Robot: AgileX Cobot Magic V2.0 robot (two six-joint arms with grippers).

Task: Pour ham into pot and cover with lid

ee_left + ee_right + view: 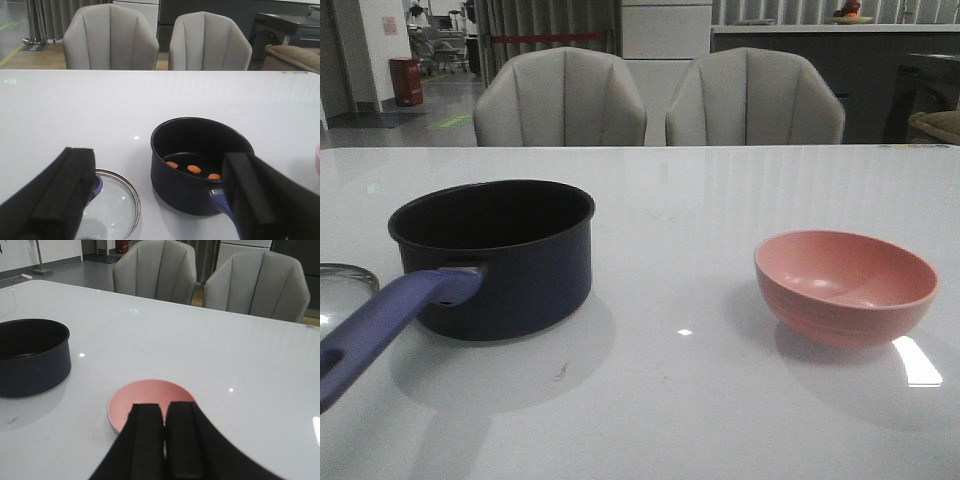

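The dark navy pot (500, 262) stands on the left of the table, its blue-purple handle (390, 318) pointing toward me. In the left wrist view three orange ham bits (194, 169) lie on the black bottom of the pot (200, 195). The glass lid (117, 200) lies flat beside the pot, and only its edge (345, 278) shows in the front view. My left gripper (159, 172) is open above and in front of both, with nothing between its fingers. My right gripper (165, 412) is shut and empty, just in front of the pink bowl (145, 394). Neither gripper shows in the front view.
The pink bowl (845, 288) sits empty on the right of the white table (670, 210). Two grey chairs (560, 100) stand behind the far edge. The pot (32, 360) is well left of the bowl.
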